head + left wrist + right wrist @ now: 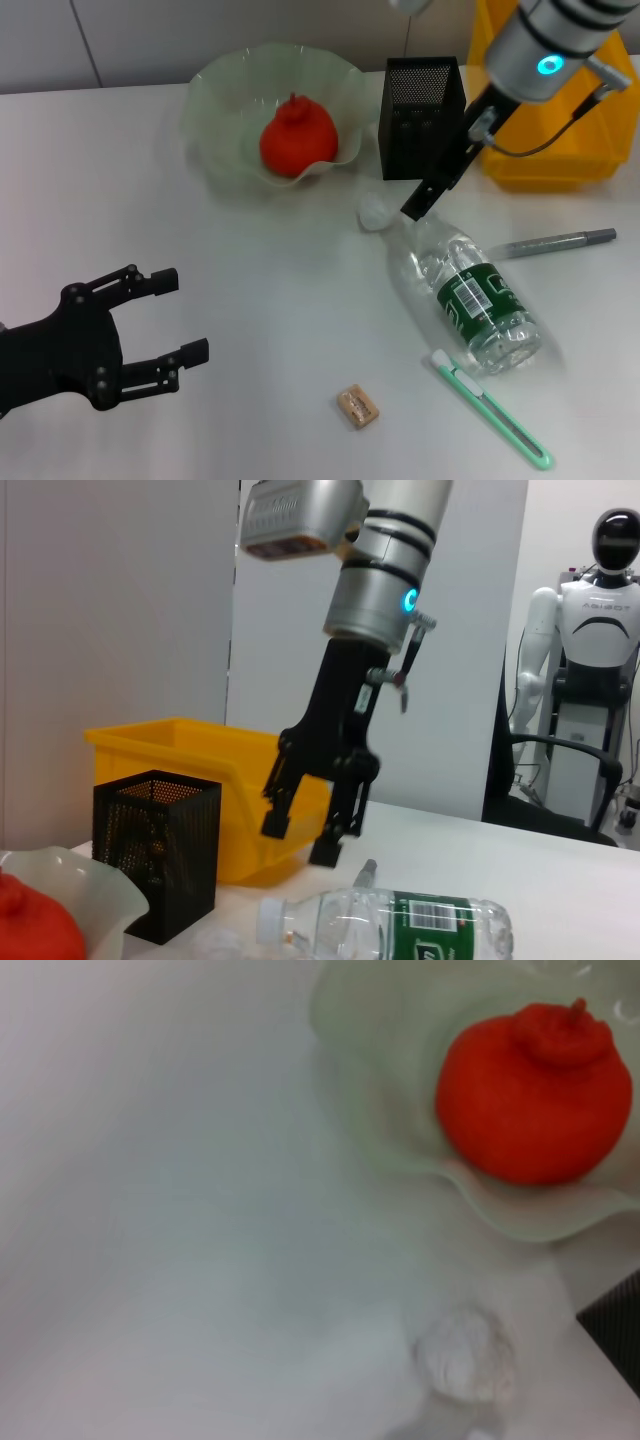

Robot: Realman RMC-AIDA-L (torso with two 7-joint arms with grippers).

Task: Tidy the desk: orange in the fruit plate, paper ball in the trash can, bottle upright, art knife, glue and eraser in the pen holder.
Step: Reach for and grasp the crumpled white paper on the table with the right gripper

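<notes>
The orange (298, 138) lies in the pale green fruit plate (215, 110) at the back. A small white paper ball (375, 212) sits on the table in front of the black mesh pen holder (422, 115). My right gripper (418, 205) hangs open just above and right of the ball, holding nothing; the left wrist view shows its fingers (325, 845) spread. The clear bottle (470, 295) with a green label lies on its side. The grey glue stick (555, 243), green art knife (490, 408) and tan eraser (357, 406) lie on the table. My left gripper (165, 330) hangs open at the front left.
A yellow bin (550, 130), the trash can, stands at the back right behind the pen holder. The right wrist view shows the paper ball (465, 1355) below the plate's rim (400, 1150) and the orange (535, 1100). Bare tabletop lies between the left gripper and the bottle.
</notes>
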